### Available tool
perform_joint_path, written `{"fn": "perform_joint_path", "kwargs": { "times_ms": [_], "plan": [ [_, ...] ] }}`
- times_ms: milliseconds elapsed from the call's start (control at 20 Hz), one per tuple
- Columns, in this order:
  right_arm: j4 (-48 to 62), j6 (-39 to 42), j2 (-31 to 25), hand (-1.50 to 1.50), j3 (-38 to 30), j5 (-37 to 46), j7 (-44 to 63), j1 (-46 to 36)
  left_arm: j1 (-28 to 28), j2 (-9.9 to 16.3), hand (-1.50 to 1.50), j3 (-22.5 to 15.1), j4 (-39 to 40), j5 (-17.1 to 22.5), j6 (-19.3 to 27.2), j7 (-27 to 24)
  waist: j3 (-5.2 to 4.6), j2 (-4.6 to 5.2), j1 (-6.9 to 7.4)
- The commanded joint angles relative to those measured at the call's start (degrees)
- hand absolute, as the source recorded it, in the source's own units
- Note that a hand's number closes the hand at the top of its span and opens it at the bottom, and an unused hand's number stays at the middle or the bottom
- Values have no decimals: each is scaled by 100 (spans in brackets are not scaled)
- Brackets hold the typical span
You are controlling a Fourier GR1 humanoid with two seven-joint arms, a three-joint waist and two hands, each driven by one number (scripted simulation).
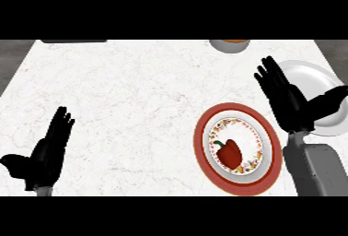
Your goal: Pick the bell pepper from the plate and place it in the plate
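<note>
Your right hand (293, 102) hovers flat and empty, fingers straight, overlapping the white plate (314, 76). The bell pepper (229, 152) lies on the red-rimmed plate (204, 140). Your left hand (42, 154) rests flat, holding nothing.

White marbled tabletop (136, 92) with faint reddish-grey veining fills most of the view. Far edge, right of centre: a round grey bowl-like container (229, 45) with something orange inside, cut off by the top of the view so contents unclear. Far left edge: a dark flat object (73, 41), only a sliver visible, can't identify it. Dark grey floor (10, 60) shows past the left and right sides.
</note>
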Motion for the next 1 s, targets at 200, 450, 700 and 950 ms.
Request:
{"fn": "perform_joint_path", "kwargs": {
  "times_ms": [200,450,700,950],
  "plan": [
    [-404,2414,-10,150,1241,-917,380,-614,-285,189,0,-272,274,-454,250,661,8,115,281],
    [-1749,2467,-1872,150,1435,1998,-952,-1518,-130,78,0,-393,367,-335,187,861,-22,-114,-17],
    [6,2563,-750,-150,1075,478,-2608,621,-410,13,0,-478,377,-435,263,1111,46,251,124],
    [567,4036,-1590,-150,1537,1499,-4665,560,-832,-167,0,-573,421,-607,485,1519,14,141,205]
  ]
}}
